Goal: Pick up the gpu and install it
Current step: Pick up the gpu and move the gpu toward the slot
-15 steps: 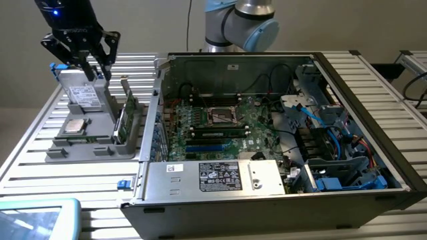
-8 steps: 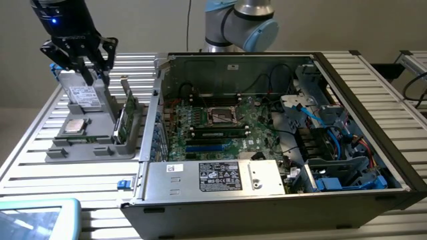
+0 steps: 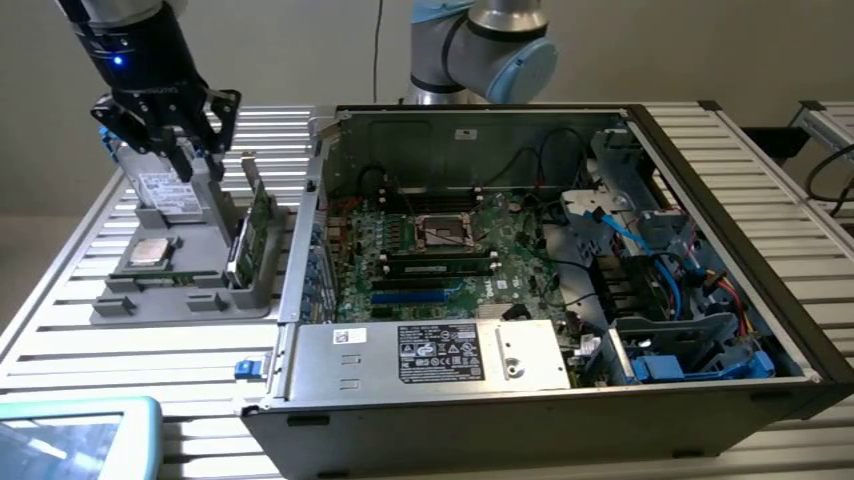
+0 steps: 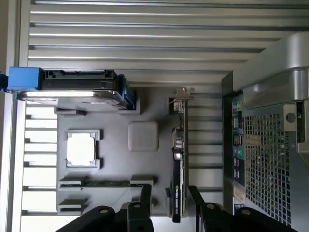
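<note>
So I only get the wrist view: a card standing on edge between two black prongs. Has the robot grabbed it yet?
Observer: No. In the exterior view the open gripper hangs above the grey tray, clear of the GPU.
Operator: And that metal box beside the tray?
Observer: That is a computer case, lying with its side open and its motherboard exposed.
Operator: Is anything plugged into it?
Observer: One RAM stick sits in a slot beside the CPU socket.
</note>
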`<state>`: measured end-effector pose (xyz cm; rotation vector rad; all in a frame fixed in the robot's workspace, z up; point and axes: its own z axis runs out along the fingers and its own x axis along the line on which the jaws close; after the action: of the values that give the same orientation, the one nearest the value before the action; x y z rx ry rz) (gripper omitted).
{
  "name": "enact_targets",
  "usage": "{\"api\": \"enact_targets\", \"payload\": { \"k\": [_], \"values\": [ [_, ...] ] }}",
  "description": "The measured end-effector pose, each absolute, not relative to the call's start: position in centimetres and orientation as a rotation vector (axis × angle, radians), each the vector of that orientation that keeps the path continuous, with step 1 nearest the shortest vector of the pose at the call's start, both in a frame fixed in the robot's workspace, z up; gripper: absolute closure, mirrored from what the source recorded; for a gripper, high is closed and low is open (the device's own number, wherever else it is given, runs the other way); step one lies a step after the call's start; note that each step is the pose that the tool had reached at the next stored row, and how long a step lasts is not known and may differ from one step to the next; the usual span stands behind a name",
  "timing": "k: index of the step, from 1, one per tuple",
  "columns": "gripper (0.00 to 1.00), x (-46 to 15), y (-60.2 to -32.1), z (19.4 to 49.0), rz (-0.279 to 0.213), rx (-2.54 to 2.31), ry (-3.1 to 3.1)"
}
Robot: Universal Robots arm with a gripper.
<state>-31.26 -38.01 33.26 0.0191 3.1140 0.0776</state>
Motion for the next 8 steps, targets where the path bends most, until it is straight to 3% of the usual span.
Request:
{"api": "enact_targets", "payload": {
  "k": [8],
  "values": [
    [0.58, -30.8, -38.2, 31.8, 0.081, 0.051, 3.113]
  ]
}}
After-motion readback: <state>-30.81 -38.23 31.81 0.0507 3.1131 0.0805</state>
